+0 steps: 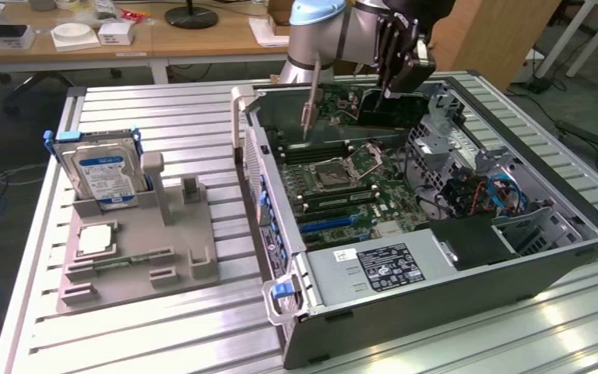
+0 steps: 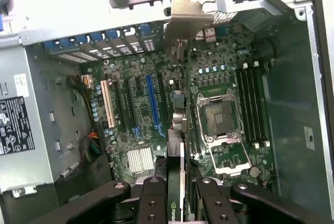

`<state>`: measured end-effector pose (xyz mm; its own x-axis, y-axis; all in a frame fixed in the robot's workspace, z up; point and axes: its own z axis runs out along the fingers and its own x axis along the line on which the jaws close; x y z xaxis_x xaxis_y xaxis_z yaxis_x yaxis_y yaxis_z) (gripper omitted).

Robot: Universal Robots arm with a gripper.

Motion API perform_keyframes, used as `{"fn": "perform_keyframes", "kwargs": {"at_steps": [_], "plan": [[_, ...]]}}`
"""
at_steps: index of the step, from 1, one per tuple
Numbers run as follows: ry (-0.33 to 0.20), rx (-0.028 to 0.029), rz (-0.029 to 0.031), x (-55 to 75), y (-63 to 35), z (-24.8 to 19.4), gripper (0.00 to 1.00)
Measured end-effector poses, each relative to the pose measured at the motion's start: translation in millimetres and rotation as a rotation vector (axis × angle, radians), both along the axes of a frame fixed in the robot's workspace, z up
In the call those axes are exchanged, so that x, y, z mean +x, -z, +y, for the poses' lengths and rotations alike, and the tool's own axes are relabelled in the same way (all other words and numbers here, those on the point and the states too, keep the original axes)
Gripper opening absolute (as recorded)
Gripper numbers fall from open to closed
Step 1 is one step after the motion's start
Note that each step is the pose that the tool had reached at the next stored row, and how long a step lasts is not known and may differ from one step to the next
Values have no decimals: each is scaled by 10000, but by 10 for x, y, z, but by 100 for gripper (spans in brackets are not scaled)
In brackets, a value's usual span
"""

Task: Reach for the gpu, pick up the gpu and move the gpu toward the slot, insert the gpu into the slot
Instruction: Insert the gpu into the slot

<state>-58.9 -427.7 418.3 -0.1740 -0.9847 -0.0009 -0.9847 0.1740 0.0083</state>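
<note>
Thin dark circuit card (image 2: 175, 174): small logo mark (image 2: 174, 215), illegible. Black-and-white sticker (image 2: 15, 126) on grey metal power-supply box (image 2: 49, 151): print too small.

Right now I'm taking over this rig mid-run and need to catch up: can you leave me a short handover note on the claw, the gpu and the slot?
Claw: shut on the gpu, which is held on edge, its silver bracket at the end toward the exterior view's left.
Gpu: over the open computer case, above the motherboard, not seated.
Done: reach and pickup; the card is over the case.
Left: insertion; the long blue slot is empty.
</note>
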Motion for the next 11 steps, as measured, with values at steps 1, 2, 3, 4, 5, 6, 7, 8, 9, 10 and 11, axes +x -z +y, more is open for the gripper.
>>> {"fn": "perform_keyframes", "kwargs": {"at_steps": [1, 2, 3, 4, 5, 6, 7, 8, 9, 10, 11], "plan": [[-155, 0, -1, 0, 3, 0, 26], [-327, -1, -1, 1, 6, 0, 26], [-481, -1, -2, 1, 8, 0, 26], [-627, -1, -1, 2, 11, 0, 26], [-767, 0, -1, 4, 15, 0, 26], [-899, 0, -2, 5, 19, 0, 26], [-994, 0, -3, 8, 23, 0, 26], [-1048, 0, -3, 9, 28, 0, 26], [-1094, -1, -3, 12, 34, 0, 26], [-1161, -1, -4, 16, 42, 0, 26], [-1242, 0, -4, 18, 48, 0, 26]]}}
